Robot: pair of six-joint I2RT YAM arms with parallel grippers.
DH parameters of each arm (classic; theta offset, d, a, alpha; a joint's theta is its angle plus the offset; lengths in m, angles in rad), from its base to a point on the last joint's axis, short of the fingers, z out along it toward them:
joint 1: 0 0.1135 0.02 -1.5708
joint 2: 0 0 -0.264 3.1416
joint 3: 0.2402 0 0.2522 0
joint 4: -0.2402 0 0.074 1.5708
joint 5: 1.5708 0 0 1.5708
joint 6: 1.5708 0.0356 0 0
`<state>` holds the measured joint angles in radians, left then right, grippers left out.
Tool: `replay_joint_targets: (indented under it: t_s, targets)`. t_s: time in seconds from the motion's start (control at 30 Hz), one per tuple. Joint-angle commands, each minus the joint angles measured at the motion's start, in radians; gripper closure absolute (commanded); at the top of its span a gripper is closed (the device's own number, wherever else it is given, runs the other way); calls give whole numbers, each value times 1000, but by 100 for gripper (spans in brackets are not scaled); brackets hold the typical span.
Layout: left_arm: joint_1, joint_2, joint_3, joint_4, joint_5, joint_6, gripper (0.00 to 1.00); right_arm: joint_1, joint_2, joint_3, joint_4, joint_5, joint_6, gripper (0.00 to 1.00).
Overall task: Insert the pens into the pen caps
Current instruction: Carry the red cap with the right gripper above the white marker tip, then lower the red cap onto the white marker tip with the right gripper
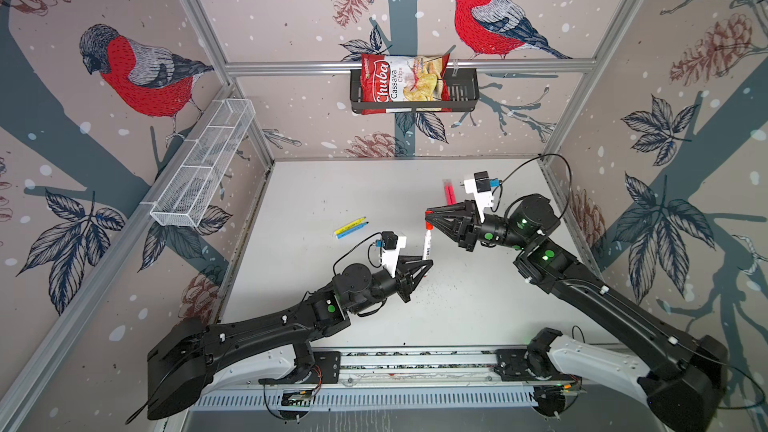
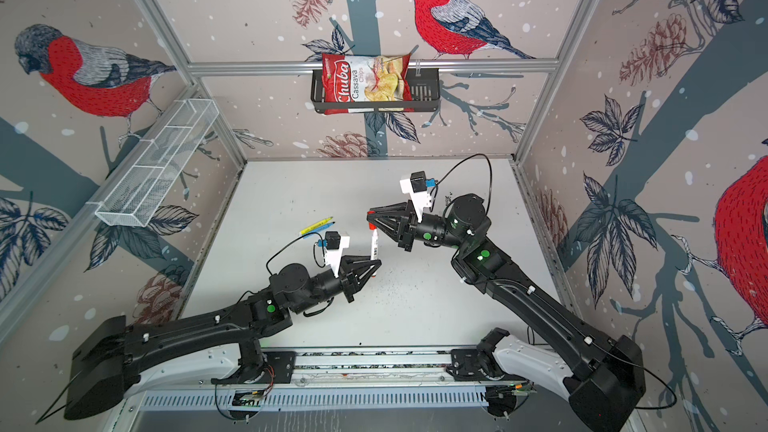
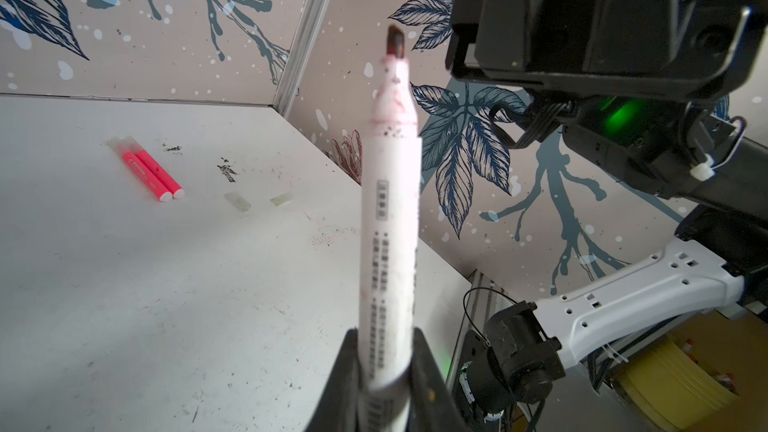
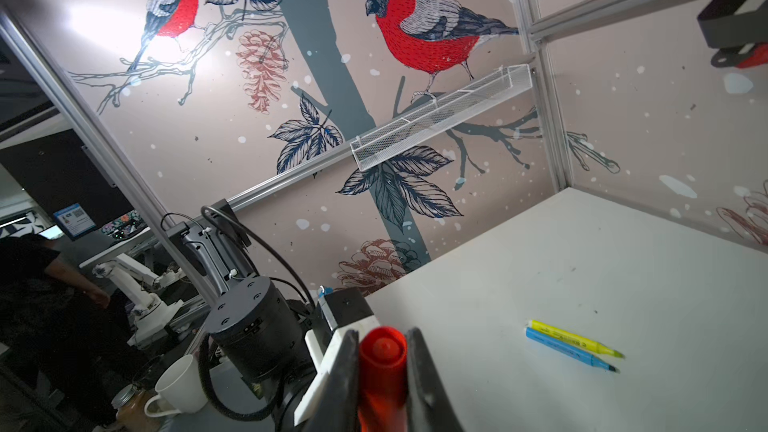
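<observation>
My left gripper (image 1: 428, 261) (image 3: 384, 338) is shut on a white-bodied pen (image 1: 427, 245) (image 3: 390, 222) and holds it upright with its dark, red-stained tip bare. My right gripper (image 1: 427, 212) (image 4: 382, 338) is shut on a red pen cap (image 1: 428, 225) (image 4: 382, 363). In both top views the cap hangs just above the pen's tip, with a small gap between them. Two pink pens (image 1: 449, 192) (image 3: 151, 170) with clear ends lie side by side at the back. A yellow pen (image 1: 351, 224) (image 4: 573, 338) and a blue pen (image 1: 351, 230) (image 4: 569, 353) lie together on the left, tips bare. Two loose clear caps (image 3: 237, 202) (image 3: 281, 199) lie near the pink pens.
A white mesh tray (image 1: 203, 164) hangs on the left wall. A black basket (image 1: 465, 93) with a chips bag (image 1: 399, 83) hangs on the back wall. The white table (image 1: 457, 305) carries dark ink marks. Metal frame posts stand at its corners.
</observation>
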<state>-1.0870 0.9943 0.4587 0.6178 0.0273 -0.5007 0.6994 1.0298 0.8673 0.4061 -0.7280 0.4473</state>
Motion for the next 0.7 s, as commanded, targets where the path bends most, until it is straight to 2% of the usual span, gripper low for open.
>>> replay_joint_targets:
  t_s: [0.0, 0.67]
  targets:
    - [-2, -9, 3, 78, 17, -11, 91, 2, -13, -6, 102, 25, -14, 98]
    - [-11, -51, -14, 102, -4, -9, 92, -1, 37, -2, 158, 72, 58, 98]
